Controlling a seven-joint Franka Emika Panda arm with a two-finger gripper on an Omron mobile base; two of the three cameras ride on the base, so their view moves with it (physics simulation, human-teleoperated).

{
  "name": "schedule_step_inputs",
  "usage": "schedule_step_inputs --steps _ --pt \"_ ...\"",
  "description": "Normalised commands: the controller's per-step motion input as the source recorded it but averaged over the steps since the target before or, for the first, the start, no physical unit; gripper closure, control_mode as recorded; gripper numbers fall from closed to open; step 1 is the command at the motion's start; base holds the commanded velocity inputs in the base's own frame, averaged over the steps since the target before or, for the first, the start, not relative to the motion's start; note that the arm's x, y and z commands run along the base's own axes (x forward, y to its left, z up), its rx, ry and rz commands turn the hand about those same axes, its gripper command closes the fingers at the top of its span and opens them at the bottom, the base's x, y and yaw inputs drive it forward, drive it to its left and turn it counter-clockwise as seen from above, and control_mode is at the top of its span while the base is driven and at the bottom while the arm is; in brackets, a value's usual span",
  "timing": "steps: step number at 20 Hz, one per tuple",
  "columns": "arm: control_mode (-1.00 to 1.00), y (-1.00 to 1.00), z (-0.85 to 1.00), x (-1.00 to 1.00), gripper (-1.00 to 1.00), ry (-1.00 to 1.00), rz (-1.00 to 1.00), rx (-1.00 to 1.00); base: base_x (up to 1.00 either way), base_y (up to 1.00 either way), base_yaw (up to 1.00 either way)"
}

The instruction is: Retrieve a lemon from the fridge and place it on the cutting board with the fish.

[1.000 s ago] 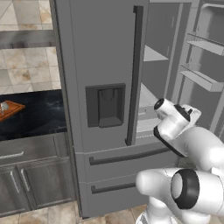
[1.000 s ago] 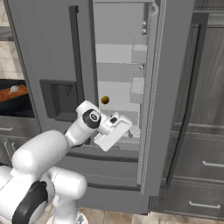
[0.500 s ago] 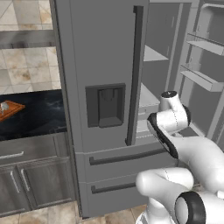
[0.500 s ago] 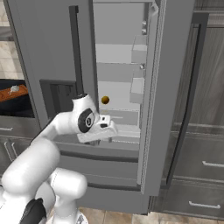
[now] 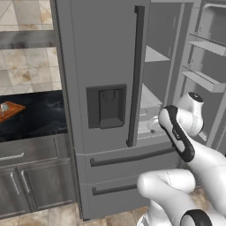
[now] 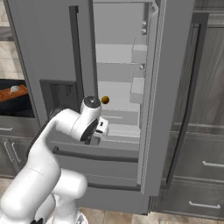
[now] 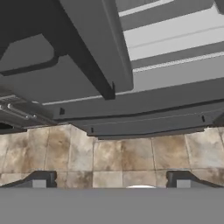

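The lemon [image 6: 105, 100], small and dull yellow, lies on a pale shelf inside the fridge [image 6: 48, 43], whose right door stands open. My gripper [image 6: 98, 133] hangs just below and left of the lemon, in front of the open compartment, apart from the fruit. In the hand view its fingertips [image 7: 39, 181] stand wide apart with nothing between them, facing the fridge's lower front [image 7: 131, 100] and the floor. From the left, the gripper [image 5: 152, 126] sits at the shelf edge. The cutting board [image 5: 9, 110] with the pale fish [image 5: 3, 107] rests on the counter at far left; it shows again as board [image 6: 12, 92] and fish [image 6: 14, 89].
The open right fridge door [image 5: 205, 66] with its shelf bins stands close to my arm's right side. The dark counter [image 5: 39, 117] tops grey base cabinets [image 5: 31, 176] on the left. Tall grey cabinets [image 6: 205, 144] lie beyond the open door. Tiled floor [image 7: 122, 153] is below.
My arm has swung in toward the fridge opening and the hand has tucked down under the wrist. The jaws stayed open and the lemon has not moved.
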Motion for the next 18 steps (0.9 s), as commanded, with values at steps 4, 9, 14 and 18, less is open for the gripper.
schedule_step_inputs --steps 4,9,14,18 --pt "-1.00 0.48 0.33 0.00 -1.00 -0.29 -0.02 -0.10 0.00 0.00 0.00" --pt "-1.00 0.43 0.75 0.04 -1.00 0.00 0.00 -0.24 0.00 0.00 0.00" --pt "-1.00 0.25 0.77 0.00 -1.00 0.02 0.00 -0.17 0.00 0.00 0.00" --pt "-1.00 0.04 0.42 0.00 -1.00 0.00 -0.07 -0.09 0.00 0.00 0.00"
